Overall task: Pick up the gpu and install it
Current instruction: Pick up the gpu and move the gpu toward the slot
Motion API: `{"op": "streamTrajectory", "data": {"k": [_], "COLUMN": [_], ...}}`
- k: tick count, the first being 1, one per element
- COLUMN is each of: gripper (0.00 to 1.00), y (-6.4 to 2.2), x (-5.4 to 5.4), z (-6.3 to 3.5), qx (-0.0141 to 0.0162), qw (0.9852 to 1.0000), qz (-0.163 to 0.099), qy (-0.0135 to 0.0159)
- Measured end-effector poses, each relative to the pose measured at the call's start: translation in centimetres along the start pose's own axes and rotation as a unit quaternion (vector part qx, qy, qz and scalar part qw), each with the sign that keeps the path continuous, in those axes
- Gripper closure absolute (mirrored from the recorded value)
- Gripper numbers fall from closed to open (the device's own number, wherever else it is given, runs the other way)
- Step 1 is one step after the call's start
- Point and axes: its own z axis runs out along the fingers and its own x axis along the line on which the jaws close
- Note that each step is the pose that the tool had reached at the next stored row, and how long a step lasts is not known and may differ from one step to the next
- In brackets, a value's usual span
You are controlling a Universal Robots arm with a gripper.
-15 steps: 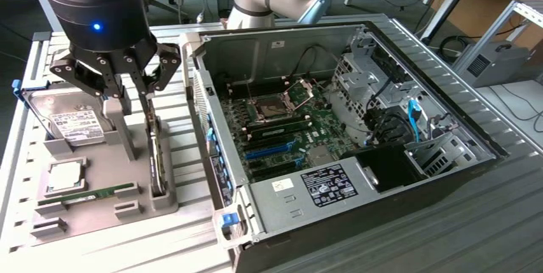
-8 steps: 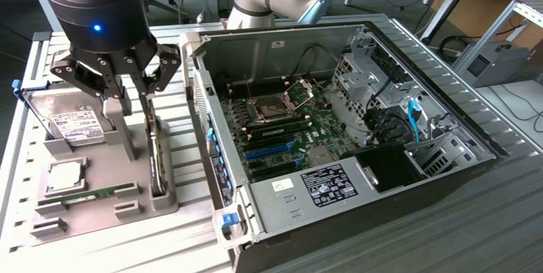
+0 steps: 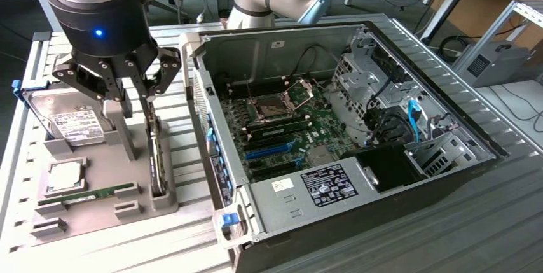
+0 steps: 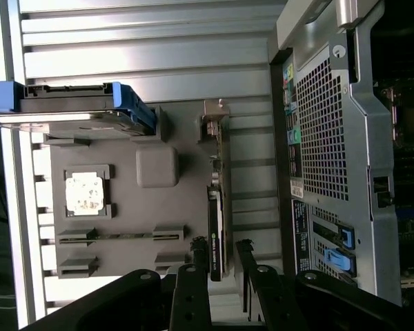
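Gpu [image 3: 155,158]: one thin card stands on its long edge in a slot of the grey holder [image 3: 102,158], on the side nearest the computer case [image 3: 254,50]. In the exterior view it appears edge-on, so its board face cannot be read, and its lower edge is sunk in the slot. In the wrist view the gpu [image 4: 216,221] runs as a dark narrow strip with a metal bracket at its far end; a small label near the close end is too small to read.

One gripper [image 3: 131,98] hangs directly above the card. Its two fingers stand apart, one on each side of the card's end, and appear not to touch it. In the wrist view the gripper [image 4: 217,248] is cut off by the picture's edge, and its black linkages cover part of the holder [image 4: 124,207].

The holder also carries one hard drive [image 3: 76,123] with a white label, one square processor chip [image 3: 66,176] and one slim memory stick [image 3: 89,193]. The gripper partly hides the hard drive in the exterior view.

One computer case lies open on the slatted metal table [image 3: 509,222], at the exterior view's right, with its motherboard exposed. Cables inside it are hard to tell apart.
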Motion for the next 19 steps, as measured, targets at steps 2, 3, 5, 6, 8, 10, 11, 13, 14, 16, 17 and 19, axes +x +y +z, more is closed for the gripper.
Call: {"op": "streamTrajectory", "data": {"k": [2, 3, 5, 6, 8, 10, 11, 13, 14, 16, 17, 19], "gripper": [0.70, 0.70, 0.70, 0.70, 0.70, 0.70, 0.70, 0.70, 0.70, 0.70, 0.70, 0.70], "y": [0.00, 0.00, -0.01, -0.01, -0.01, -0.02, -0.02, -0.03, -0.03, -0.03, -0.03, -0.03], "x": [0.00, 0.00, 0.00, 0.00, 0.00, 0.01, 0.01, 0.01, 0.01, 0.02, 0.02, 0.02], "z": [0.00, 0.03, 0.11, 0.14, 0.22, 0.40, 0.46, 0.62, 0.68, 0.70, 0.70, 0.72], "qx": [0.0000, 0.0000, -0.0001, -0.0001, -0.0001, -0.0002, -0.0002, -0.0003, -0.0004, -0.0003, -0.0003, -0.0004], "qw": [1.0000, 1.0000, 1.0000, 1.0000, 1.0000, 1.0000, 1.0000, 1.0000, 1.0000, 1.0000, 1.0000, 1.0000], "qz": [0.000, 0.000, 0.000, 0.000, 0.000, 0.000, 0.000, 0.000, 0.000, 0.000, 0.000, 0.000], "qy": [0.0000, 0.0000, -0.0001, 0.0000, 0.0000, 0.0000, 0.0000, 0.0000, 0.0000, 0.0001, 0.0001, 0.0000]}}
